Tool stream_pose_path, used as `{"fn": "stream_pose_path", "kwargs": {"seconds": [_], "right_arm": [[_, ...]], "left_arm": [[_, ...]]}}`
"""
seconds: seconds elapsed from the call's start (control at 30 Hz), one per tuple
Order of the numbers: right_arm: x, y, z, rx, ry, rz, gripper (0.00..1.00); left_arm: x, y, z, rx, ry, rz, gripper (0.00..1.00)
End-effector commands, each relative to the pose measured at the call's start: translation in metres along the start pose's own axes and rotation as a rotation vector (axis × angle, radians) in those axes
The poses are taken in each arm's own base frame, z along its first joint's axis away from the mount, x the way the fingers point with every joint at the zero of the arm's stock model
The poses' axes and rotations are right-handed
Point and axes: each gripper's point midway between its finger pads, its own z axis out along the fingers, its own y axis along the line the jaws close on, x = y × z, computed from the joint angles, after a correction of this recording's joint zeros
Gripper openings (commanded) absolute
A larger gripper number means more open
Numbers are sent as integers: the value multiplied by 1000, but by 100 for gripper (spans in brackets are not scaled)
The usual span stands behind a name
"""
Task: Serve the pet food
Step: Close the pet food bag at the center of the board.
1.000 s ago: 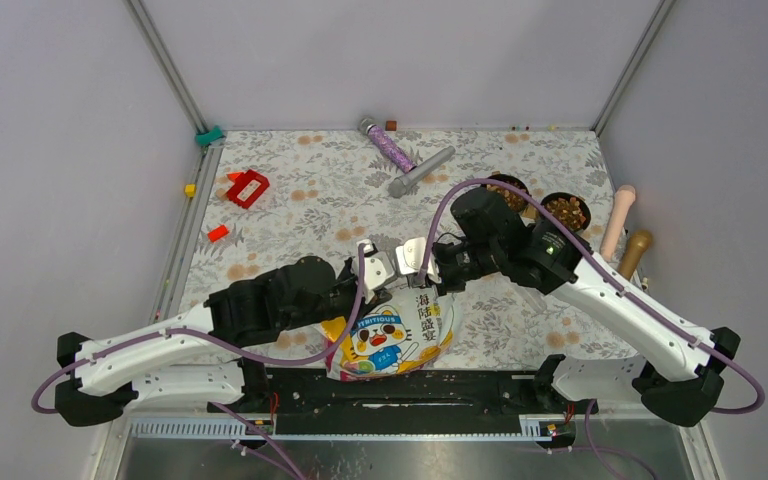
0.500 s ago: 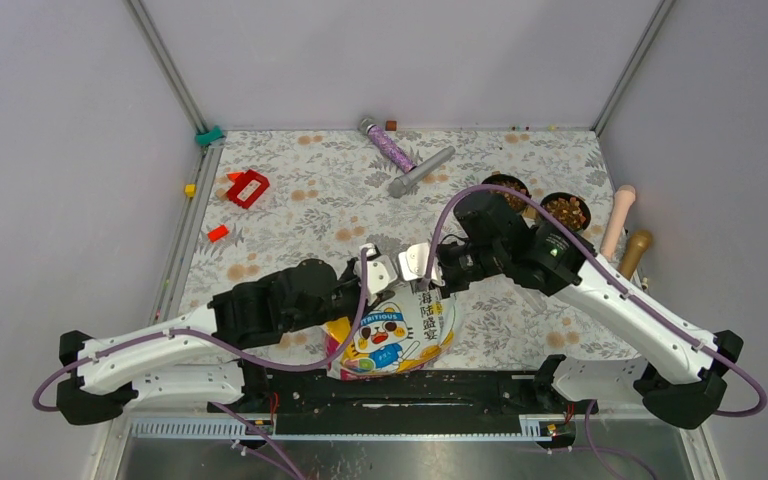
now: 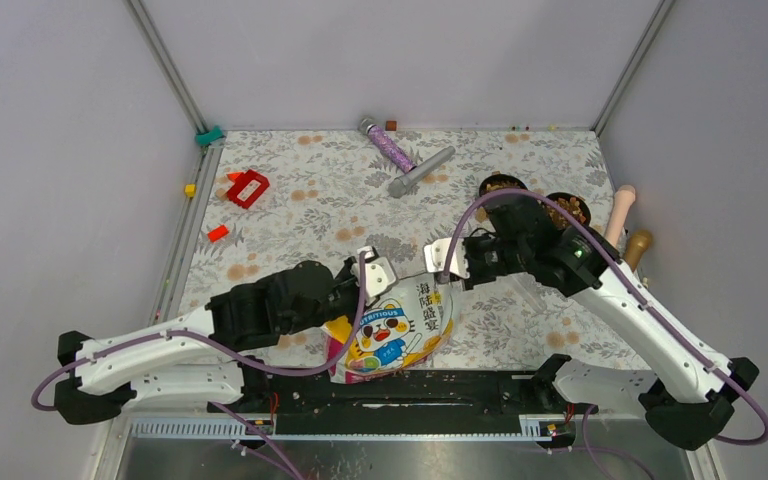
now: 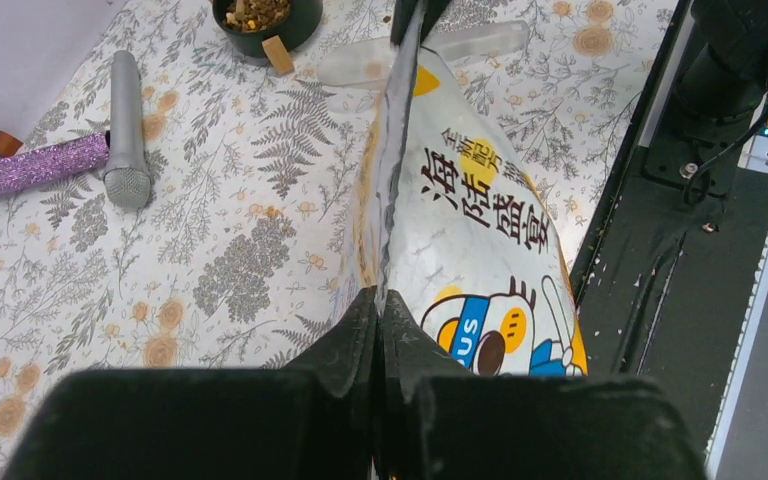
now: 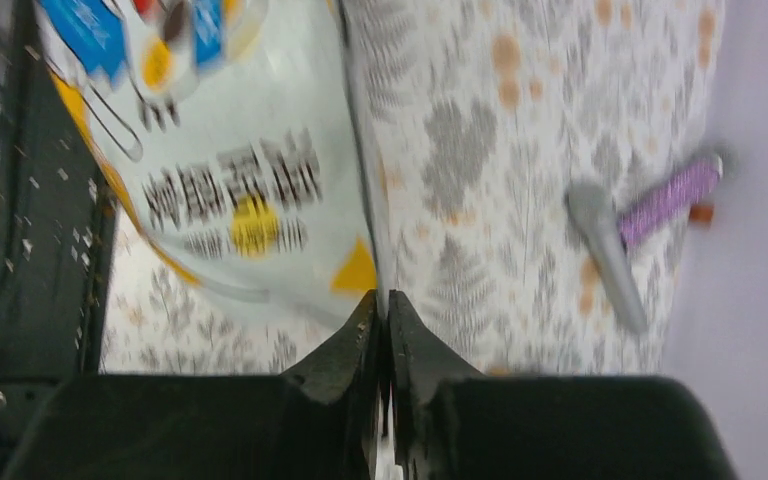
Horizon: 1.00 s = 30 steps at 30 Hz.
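Observation:
The glossy pet food bag (image 3: 395,330) with a cartoon face stands near the table's front edge, its top seam stretched between both grippers. My left gripper (image 3: 378,272) is shut on the seam's left end, and its wrist view shows the jaws (image 4: 380,300) pinching the bag (image 4: 480,220). My right gripper (image 3: 443,262) holds the seam's other end, the jaws (image 5: 382,300) nearly closed with the thin edge of the bag (image 5: 240,180) between them. Brown kibble fills two black bowls (image 3: 505,185) (image 3: 565,210) at the back right; one bowl (image 4: 265,15) also appears in the left wrist view.
A purple microphone (image 3: 388,145) and a grey microphone (image 3: 420,172) lie at the back centre. A red object (image 3: 248,187) and small blocks sit at the left. Two club-shaped items (image 3: 620,220) lie off the mat's right edge. A black rail (image 3: 400,385) runs along the front.
My right gripper has moved right and slightly back, pulling the bag's top seam wider. The bag has tipped and turned a little. The left gripper has hardly moved.

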Motion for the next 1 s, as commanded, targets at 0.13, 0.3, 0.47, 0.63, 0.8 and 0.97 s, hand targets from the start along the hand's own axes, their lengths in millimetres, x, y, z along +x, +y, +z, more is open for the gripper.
{"fn": "stream_pose_path", "kwargs": {"seconds": [0.13,0.3,0.47,0.63,0.8,0.97], "right_arm": [[115,7,-57,66,523,139,0],[101,2,-56,86,448,126,0],[84,-22,-52,220,338,97,21],[74,-24,-52,261,270,53,50],[61,-25,-50,307,175,-9,87],[48,-21,-57,347,104,-38,99]], "left_arm": [[-60,12,-37,-18,-209,-26,0],[-59,9,-35,-1,-199,-20,0],[-62,5,-31,21,-173,-36,21],[-68,-2,-33,59,-183,-50,49],[-76,-1,-41,66,-214,-66,75],[-91,15,-55,-13,-272,-132,99]]}}
